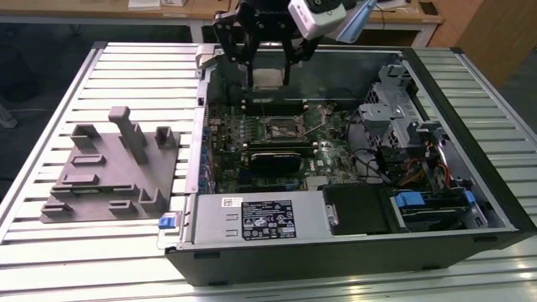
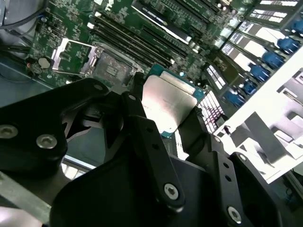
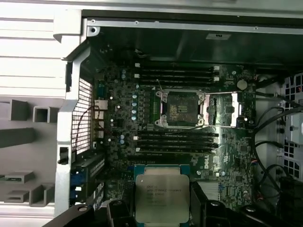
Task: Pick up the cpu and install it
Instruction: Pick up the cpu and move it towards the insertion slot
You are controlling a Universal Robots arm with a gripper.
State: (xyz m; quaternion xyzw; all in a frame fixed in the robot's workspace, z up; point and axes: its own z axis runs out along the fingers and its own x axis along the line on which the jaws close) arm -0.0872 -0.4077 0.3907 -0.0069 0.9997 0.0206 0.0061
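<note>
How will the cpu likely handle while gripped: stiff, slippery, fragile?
Probably stiff: the cpu looks flat and unbent in the gripper. Its shiny metal top may be slippery. The thin green edge seems fragile.

look: cpu [image 1: 268, 77], a small flat square chip with a shiny silver-grey metal lid, a green board edge peeking out around it and some faint print on top
state: up in the air, pinched on two opposite edges by the tool [image 1: 268, 80]
pose: lid side faces both wrist views [image 2: 168, 101] [image 3: 162, 196]
where: upper middle of the exterior view, over the far end of the open pc case [image 1: 336, 258], not touching the motherboard [image 1: 277, 145]
</note>
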